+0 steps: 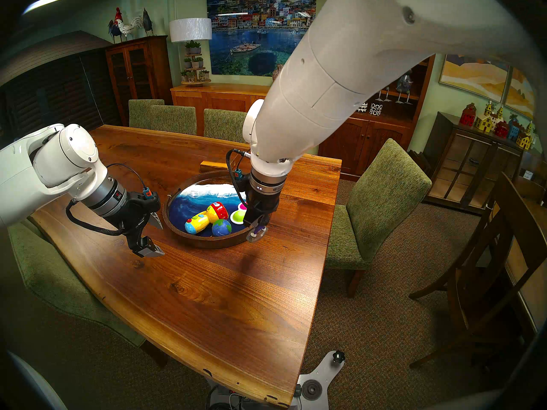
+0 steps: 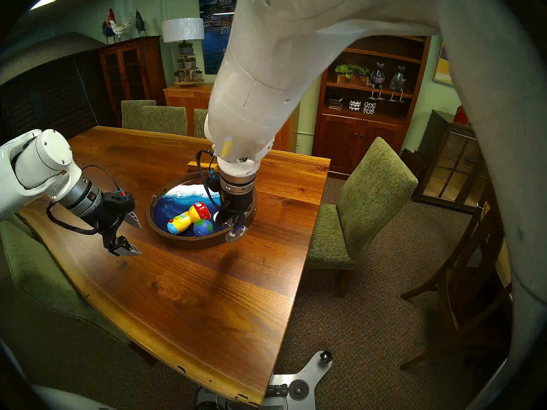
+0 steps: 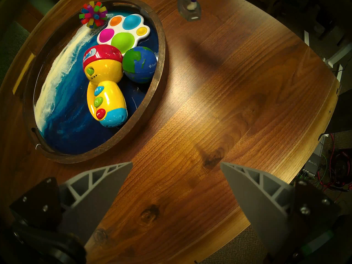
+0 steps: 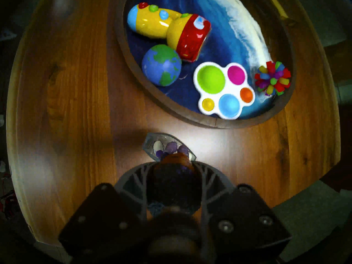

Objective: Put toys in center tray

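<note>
One large round tray (image 3: 160, 48) with a dark wood rim and a blue-and-white wave surface sits on the long wooden table (image 1: 207, 297). Four toys lie inside it — one yellow plastic flashlight with a red head (image 3: 103, 82), one blue-green globe ball (image 3: 140, 64), one white popper with five coloured bubbles (image 3: 123, 32) and one spiky rainbow ball (image 3: 93, 15).

In the left wrist view the flashlight lies near the tray's centre. The globe ball touches the flashlight's head at about 3 o'clock from it. The popper is at 12 o'clock of the flashlight, and the spiky ball is beside the rim at 11 o'clock.

A fifth toy, one dark-haired purple figurine on a clear base (image 1: 257, 232), is clamped between the fingers of the right gripper (image 1: 259, 221), head up in the jaws and base hanging below. It is clear of the table, just outside the tray's rim. In the right wrist view the tray lies at 12 to 1 o'clock of it.

The left gripper (image 1: 154, 235) hangs over bare table at the tray's 9 o'clock in the head view — jaws spread wide, holding nothing.
</note>
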You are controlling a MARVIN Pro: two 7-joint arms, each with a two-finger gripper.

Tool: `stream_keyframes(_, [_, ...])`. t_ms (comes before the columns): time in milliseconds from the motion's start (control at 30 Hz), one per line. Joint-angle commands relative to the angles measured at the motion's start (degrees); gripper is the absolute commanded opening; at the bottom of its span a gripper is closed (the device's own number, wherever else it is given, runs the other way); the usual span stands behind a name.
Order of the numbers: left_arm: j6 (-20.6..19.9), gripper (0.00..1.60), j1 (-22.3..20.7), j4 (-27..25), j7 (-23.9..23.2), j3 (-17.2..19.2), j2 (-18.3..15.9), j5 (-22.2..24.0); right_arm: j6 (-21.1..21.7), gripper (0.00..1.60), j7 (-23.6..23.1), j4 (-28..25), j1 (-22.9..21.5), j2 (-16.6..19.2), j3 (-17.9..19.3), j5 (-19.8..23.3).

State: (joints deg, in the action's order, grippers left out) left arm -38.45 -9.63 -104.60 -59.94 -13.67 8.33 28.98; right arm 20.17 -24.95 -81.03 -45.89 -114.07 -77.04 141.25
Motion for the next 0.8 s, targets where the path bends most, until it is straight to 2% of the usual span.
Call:
stream_keyframes(0, [0.1, 1.60, -1.4, 0.0, 0.2, 1.3, 0.2, 0.0, -1.7, 0.00, 0.5, 6.5, 2.8, -0.1, -1.3, -1.4])
stream_keyframes(733, [0.1, 1.60, -1.2, 0.0, 0.4, 1.1, 0.2, 0.0, -3.2, 0.00, 0.4, 22.0, 14.2, -0.9, -4.3, -4.2])
stream_keyframes(767, [0.1, 1.60, -1.2, 0.0, 0.4, 1.1, 0.2, 0.0, -2.9, 0.00, 0.2, 24.1, 15.5, -0.9, -4.6, -4.3])
